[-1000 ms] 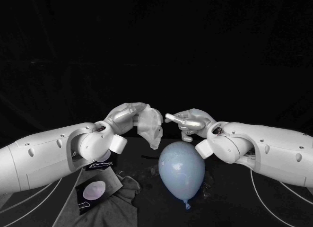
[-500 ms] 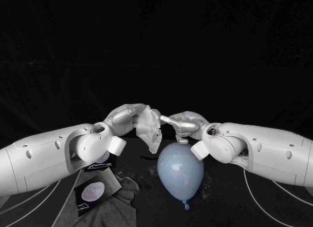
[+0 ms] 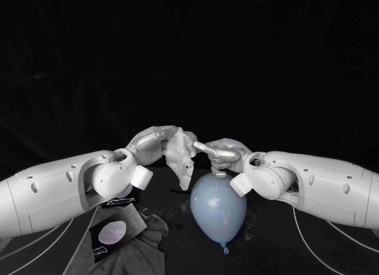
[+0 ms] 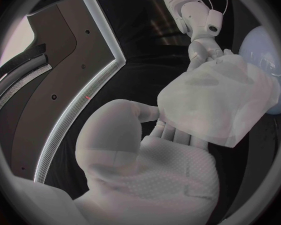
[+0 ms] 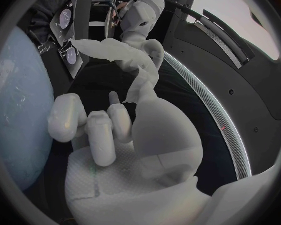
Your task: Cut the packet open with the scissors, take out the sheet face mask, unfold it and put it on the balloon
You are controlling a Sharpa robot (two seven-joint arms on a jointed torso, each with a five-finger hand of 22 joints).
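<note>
the sheet face mask (image 3: 181, 157) hangs crumpled and partly folded just above the far end of the balloon (image 3: 217, 209), which lies on the black table (image 3: 268, 252). the left hand (image 3: 152, 140) grips the mask's upper edge in closed fingers. the right hand (image 3: 224, 152) appears to pinch the opposite edge between thumb and a finger, though that contact is hard to read. to unfold it well, the hands should draw apart slowly, holding only the very edges, high enough not to drag on the balloon. there is open room on both sides; the packet (image 3: 114, 232) and a cloth (image 3: 148, 246) lie under the left arm.
</note>
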